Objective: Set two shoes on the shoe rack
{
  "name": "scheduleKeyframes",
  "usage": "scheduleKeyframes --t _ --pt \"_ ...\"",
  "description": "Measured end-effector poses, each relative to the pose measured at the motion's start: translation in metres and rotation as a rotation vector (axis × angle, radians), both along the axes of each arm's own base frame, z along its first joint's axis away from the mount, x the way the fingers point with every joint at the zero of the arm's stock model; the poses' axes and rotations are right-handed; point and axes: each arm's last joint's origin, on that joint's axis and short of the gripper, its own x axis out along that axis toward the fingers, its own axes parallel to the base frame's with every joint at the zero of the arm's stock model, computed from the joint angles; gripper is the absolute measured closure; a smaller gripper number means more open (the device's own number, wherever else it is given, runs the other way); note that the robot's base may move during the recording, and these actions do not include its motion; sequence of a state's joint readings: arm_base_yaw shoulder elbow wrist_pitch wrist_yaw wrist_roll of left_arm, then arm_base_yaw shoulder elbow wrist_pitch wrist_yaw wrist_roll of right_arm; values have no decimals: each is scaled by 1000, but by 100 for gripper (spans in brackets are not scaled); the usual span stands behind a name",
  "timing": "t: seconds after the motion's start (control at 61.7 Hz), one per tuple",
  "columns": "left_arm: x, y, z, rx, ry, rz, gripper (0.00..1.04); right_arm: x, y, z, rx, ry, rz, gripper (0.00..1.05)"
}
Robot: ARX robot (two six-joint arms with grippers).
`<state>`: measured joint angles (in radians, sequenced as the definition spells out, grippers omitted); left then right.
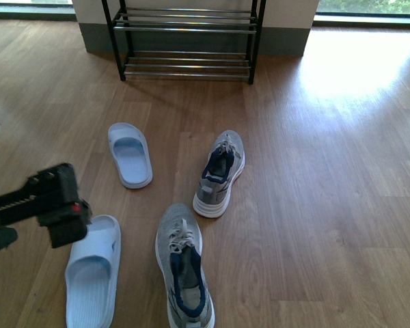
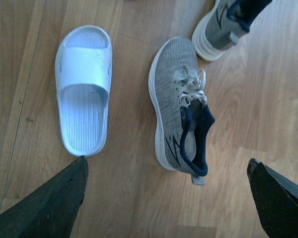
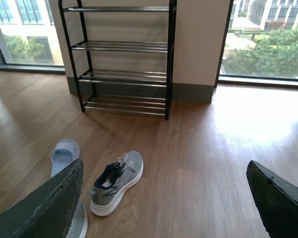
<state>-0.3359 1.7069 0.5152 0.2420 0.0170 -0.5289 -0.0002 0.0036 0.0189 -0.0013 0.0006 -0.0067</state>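
Front view: zero progress, near sneaker and far sneaker sit on the floor, shoe rack bare; left gripper, right gripper both spread, empty.

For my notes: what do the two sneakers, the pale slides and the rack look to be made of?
The near sneaker and far sneaker: matte grey knit fabric uppers with visible weave texture; thick white soles, probably foam. The near slide and far slide: likely moulded foam or rubber, one smooth piece with a ribbed footbed. The shoe rack: apparently metal, with a black painted frame and shiny chrome-looking bars.
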Motion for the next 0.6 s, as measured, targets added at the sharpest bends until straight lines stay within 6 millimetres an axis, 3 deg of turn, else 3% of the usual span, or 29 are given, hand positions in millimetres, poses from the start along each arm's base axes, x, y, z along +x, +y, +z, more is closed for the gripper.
scheduleKeyframes --t 0.13,0.389,0.599 --pt "20 -20 -23 45 75 -85 9 0 0 0 0 0 0 9" --pt "58 -41 -77 106 196 -136 9 0 0 0 0 0 0 9" --pt "69 -51 -113 129 294 -162 9 0 0 0 0 0 0 9"
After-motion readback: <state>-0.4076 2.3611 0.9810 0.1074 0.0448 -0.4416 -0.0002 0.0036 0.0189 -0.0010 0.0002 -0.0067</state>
